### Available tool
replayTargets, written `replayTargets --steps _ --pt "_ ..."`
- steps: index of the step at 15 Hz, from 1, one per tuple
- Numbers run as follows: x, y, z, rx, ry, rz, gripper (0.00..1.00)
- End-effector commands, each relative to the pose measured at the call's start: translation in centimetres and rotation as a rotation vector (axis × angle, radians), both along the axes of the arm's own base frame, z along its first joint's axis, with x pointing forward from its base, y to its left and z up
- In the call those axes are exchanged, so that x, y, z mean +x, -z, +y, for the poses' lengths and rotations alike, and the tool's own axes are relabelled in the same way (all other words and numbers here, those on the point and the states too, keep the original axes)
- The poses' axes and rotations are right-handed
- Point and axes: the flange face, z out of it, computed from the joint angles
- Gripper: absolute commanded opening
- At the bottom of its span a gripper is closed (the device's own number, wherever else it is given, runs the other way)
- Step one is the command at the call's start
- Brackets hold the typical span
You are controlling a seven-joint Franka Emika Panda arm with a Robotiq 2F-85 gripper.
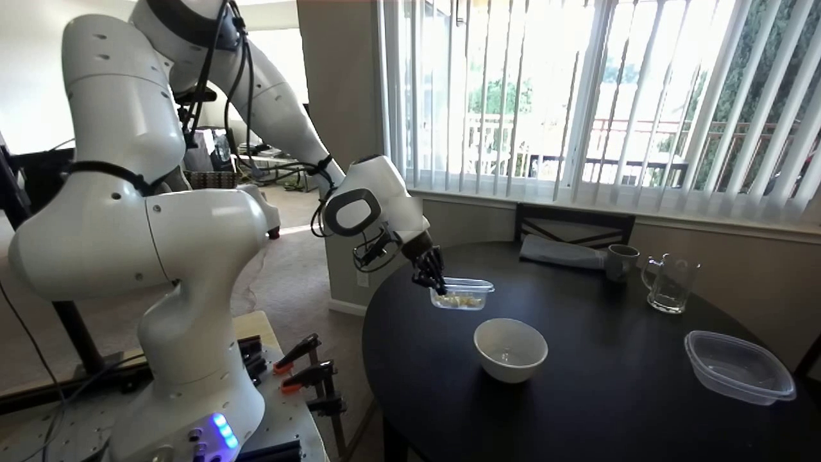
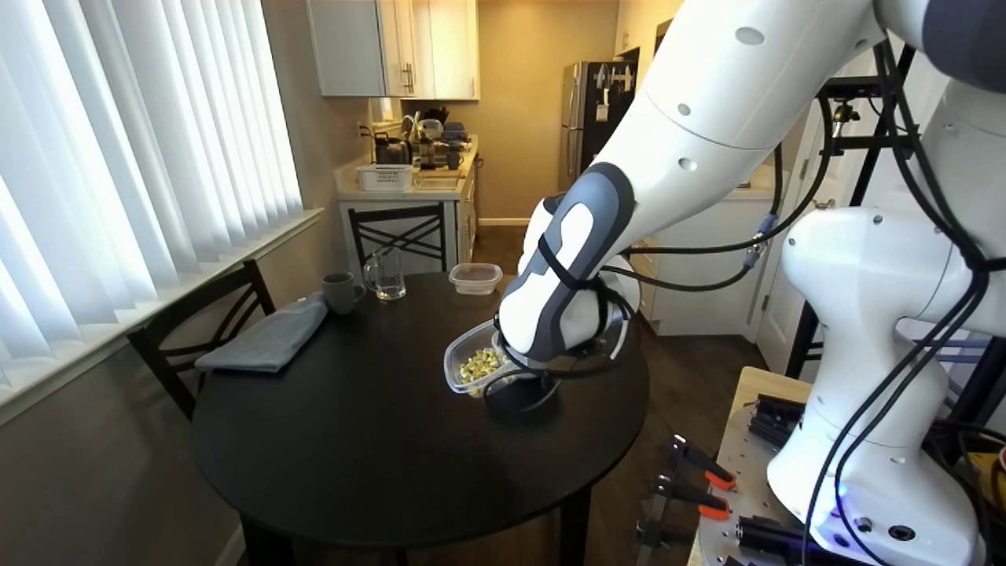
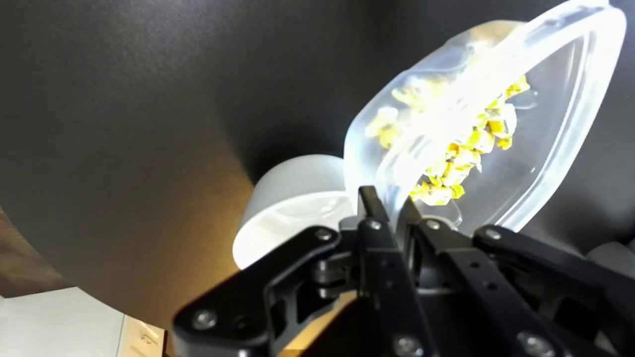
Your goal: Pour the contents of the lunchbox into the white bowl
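Note:
The lunchbox (image 1: pixel 473 305), a small clear container, is held above the table in both exterior views (image 2: pixel 456 360) and looks tilted. The contents (image 1: pixel 457 299), yellowish bits, lie inside it and show in the wrist view (image 3: pixel 461 161). My gripper (image 1: pixel 442 287) is shut on one wall of the lunchbox (image 3: pixel 578 144); the fingertips (image 3: pixel 389 206) pinch it. The white bowl (image 1: pixel 511 372) stands upright on the table, close to the lunchbox but not under it. It appears left of the fingers in the wrist view (image 3: pixel 292 181). The arm (image 2: pixel 562 299) hides the bowl in an exterior view.
A larger flat clear container (image 1: pixel 737 372) lies on the dark round table (image 1: pixel 436 359). A clear glass mug (image 1: pixel 670 285), a grey mug (image 1: pixel 621 263) and a folded grey cloth (image 1: pixel 561 252) stand near the window side. Chairs (image 2: pixel 204 314) surround the table.

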Motion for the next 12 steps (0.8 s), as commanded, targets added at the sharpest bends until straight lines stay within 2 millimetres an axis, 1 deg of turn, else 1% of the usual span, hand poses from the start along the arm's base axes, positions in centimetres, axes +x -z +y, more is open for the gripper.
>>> replayTargets --steps 1,3,5,7,9,11,12 --pt "0.3 -3.6 -0.8 -0.054 0.063 -0.010 0.02" --pt "0.5 -6.5 -1.8 -0.082 0.091 0.001 0.02" --pt "0.9 -9.0 -3.3 -0.129 0.130 0.028 0.02" --pt "1.6 -10.7 -5.3 -0.194 0.190 0.065 0.02" --pt "2.4 -11.0 -7.1 -0.264 0.244 0.119 0.02" --pt "3.5 -9.9 -8.6 -0.327 0.291 0.177 0.02" --pt "3.9 -9.0 -9.1 -0.360 0.310 0.210 0.02"
